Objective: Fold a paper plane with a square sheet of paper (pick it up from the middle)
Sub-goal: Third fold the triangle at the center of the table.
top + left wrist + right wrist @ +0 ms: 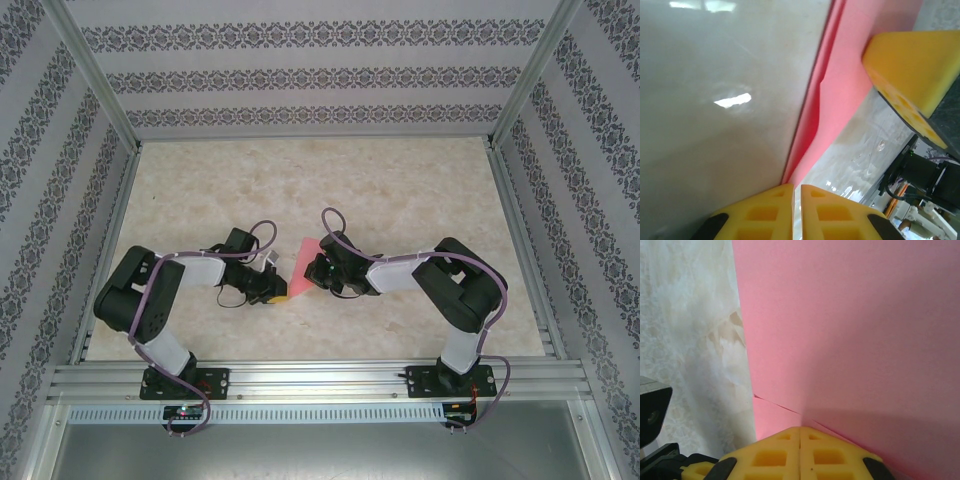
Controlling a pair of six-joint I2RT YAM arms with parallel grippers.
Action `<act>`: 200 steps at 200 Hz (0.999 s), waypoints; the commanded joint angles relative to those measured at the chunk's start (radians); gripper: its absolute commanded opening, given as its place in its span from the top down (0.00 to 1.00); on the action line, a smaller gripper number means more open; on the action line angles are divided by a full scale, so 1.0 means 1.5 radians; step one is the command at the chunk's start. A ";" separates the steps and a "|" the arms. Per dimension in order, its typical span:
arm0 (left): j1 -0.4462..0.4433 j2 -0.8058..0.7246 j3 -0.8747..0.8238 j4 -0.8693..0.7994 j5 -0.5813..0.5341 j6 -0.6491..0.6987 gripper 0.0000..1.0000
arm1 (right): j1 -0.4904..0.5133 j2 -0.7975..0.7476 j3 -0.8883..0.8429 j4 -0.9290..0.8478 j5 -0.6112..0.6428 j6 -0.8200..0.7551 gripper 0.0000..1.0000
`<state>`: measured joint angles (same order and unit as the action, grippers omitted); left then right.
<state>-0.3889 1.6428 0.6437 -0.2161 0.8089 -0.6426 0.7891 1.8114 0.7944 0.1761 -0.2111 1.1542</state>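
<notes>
Currently held: square sheet of paper [303,262], pink-red, plain, partly folded over itself, with one crease line seen in the right wrist view. It is located near the middle of the marble-patterned table [300,170], between the two grippers.

Left gripper [272,288]: the yellow fingers [765,215] are slightly open, with only a narrow gap left between them. A narrow, tapering part of the sheet is run into that gap but is not pinched there.

Right gripper [322,270]: the yellow fingers [770,457] are pressed together, and the sheet's layered edge is met at their tips and clamped there.

Both grippers are set facing each other, just beside one another, with the sheet lying between them. Patterned wall panels [320,80] are noted around the table.
</notes>
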 commanded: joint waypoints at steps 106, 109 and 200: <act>-0.017 0.029 0.077 0.047 0.056 -0.046 0.78 | -0.009 0.031 0.018 -0.036 0.009 -0.007 0.91; -0.019 0.033 0.078 0.048 0.054 -0.046 0.78 | -0.009 0.031 0.019 -0.037 0.009 -0.007 0.91; -0.019 0.098 0.058 -0.027 -0.115 -0.008 0.89 | -0.011 -0.053 0.009 0.001 -0.001 -0.025 0.85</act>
<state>-0.4091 1.7504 0.7475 -0.2039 0.8055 -0.6884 0.7826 1.8091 0.8150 0.1688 -0.2150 1.1488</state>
